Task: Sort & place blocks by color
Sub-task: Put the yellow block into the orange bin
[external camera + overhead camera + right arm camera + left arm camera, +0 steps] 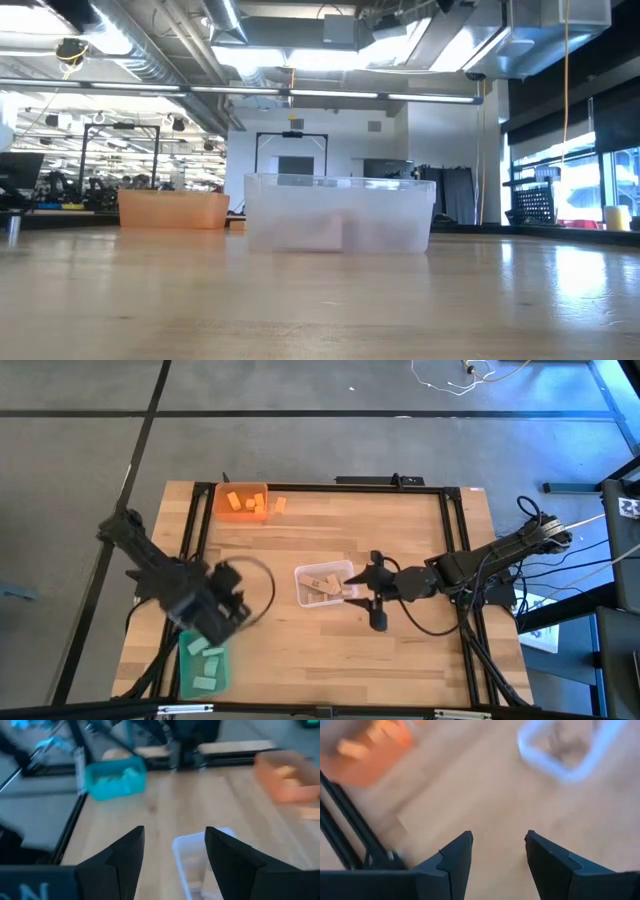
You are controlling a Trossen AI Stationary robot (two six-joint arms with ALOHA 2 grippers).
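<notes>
Sorting progress: nearly finished, judging by the layout; almost every block sat in a bin of its own colour.
Orange blocks: several lay in the orange bin [241, 501] at the upper left of the table in the high view.
Stray block: one orange block [280, 506] rested on the table just right of that bin, apparently the only piece left to place.
Green blocks: gathered in the green bin [204, 666] at the lower left.
Tan blocks: piled in the clear bin [323, 583] at centre.
Left gripper [497, 851]: fingers part open, nothing between them, above the table beside the green bin.
Right gripper [174, 851]: also part open and empty, at the clear bin's right edge.
Surroundings: black frame rails [453, 540] bordered the table; cables trailed at the right.
Obstacles: none seen between either gripper and the stray block.
</notes>
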